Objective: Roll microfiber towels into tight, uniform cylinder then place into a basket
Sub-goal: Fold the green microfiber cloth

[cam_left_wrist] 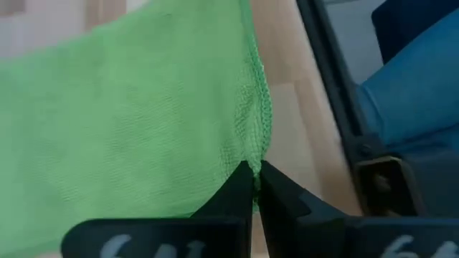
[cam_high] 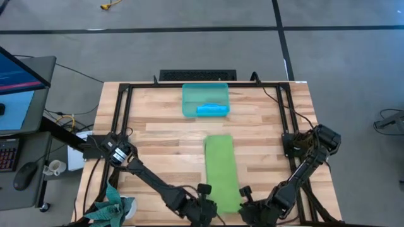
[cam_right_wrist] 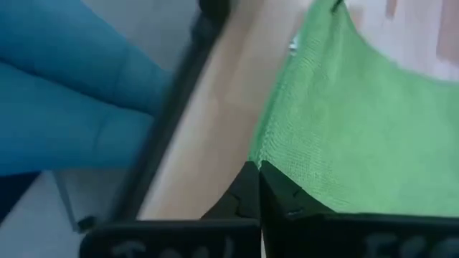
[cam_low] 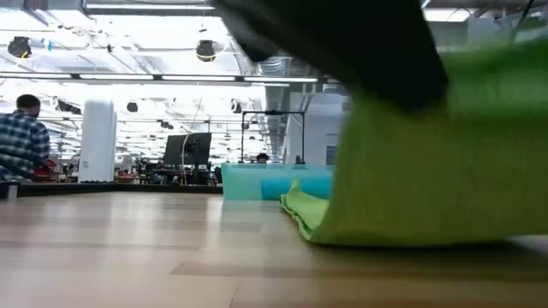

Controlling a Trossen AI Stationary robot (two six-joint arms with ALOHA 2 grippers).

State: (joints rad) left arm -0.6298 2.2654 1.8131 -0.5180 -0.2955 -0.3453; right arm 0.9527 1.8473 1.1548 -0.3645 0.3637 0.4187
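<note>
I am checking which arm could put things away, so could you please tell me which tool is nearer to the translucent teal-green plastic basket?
Neither, clearly. The left tool and right tool each pinch a near corner of the lime green microfiber towel, similarly far from the basket.

The high camera looks straight down over my whole table (cam_high: 164, 135). The low camera sits at tabletop level, facing across. Each wrist camera looks closely past my pincer tips; all share the green towel (cam_high: 221, 170).

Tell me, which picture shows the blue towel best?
The high view: the blue towel lies rolled inside the basket, seen whole from above. The low view shows only a blue strip of it behind the green towel. Neither wrist view shows it.
</note>
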